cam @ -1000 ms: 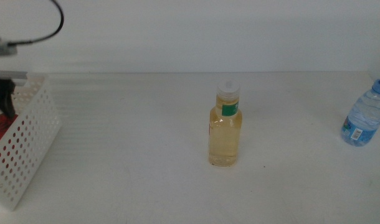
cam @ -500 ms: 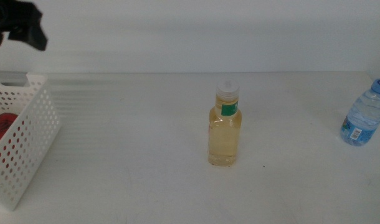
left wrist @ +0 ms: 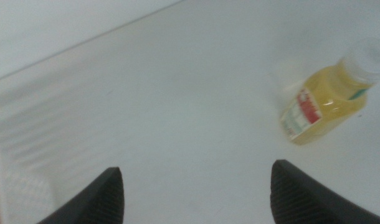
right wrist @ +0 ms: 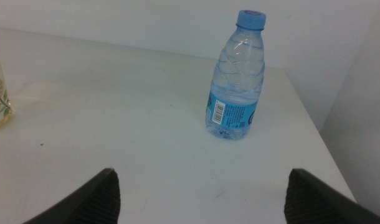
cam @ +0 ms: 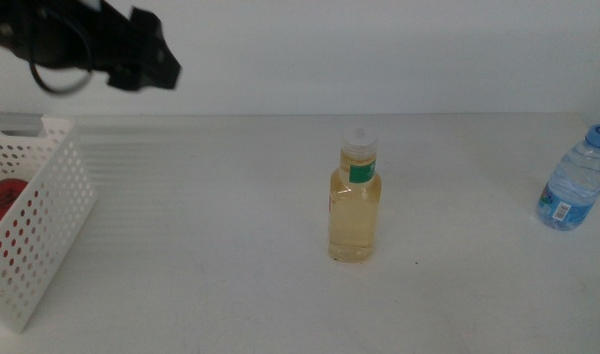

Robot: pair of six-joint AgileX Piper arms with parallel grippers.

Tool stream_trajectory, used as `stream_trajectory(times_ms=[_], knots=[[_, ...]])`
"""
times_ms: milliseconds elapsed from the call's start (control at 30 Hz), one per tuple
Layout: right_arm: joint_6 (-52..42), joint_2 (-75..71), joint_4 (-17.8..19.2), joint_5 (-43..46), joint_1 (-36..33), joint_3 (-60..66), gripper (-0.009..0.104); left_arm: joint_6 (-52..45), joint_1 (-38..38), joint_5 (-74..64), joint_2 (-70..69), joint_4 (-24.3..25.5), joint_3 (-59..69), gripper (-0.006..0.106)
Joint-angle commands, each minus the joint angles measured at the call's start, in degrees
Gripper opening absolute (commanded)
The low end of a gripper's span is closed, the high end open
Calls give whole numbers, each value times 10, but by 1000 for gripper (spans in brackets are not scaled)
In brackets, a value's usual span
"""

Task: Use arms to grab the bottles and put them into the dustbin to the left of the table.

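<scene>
A clear bottle of yellow liquid (cam: 355, 206) with a white cap and green label stands upright mid-table. It also shows in the left wrist view (left wrist: 324, 102). A small blue-capped water bottle (cam: 575, 182) stands at the far right, and the right wrist view shows it upright (right wrist: 237, 81). The white perforated dustbin (cam: 44, 211) sits at the left edge with a red can (cam: 3, 205) inside. My left gripper (cam: 157, 67) hangs high between the dustbin and the yellow bottle, open and empty (left wrist: 196, 177). My right gripper (right wrist: 202, 180) is open, short of the water bottle, and out of the middle view.
The white table (cam: 211, 256) stretches bare between the dustbin and the yellow bottle. Its right edge (right wrist: 314, 130) runs close beside the water bottle. A white wall rises behind the table's far edge.
My left gripper has risen out of the dustbin and swung right toward the middle. The red can stays in the dustbin. Both bottles have not moved.
</scene>
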State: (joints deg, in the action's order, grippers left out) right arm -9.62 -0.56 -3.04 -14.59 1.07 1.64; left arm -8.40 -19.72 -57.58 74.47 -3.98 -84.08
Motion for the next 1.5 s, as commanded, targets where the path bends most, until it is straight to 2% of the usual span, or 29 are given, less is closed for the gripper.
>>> stream_trajectory(times_ms=[0,400,633,867,1133,1467], knots=[[-7,-16,3,44,3,-4,70,9,-20,93,-40,-12,35,71],[-7,-16,3,44,3,-4,70,9,-105,387,-155,-24,321,71],[-7,-16,3,44,3,-4,70,9,-158,566,-153,-89,456,71],[-7,-16,3,44,3,-4,70,7,-226,812,-129,-140,580,71],[-7,-16,3,44,3,-4,70,-36,-290,890,-57,-230,587,71],[-7,-16,3,44,3,-4,70,-115,-400,1054,68,-393,553,71]])
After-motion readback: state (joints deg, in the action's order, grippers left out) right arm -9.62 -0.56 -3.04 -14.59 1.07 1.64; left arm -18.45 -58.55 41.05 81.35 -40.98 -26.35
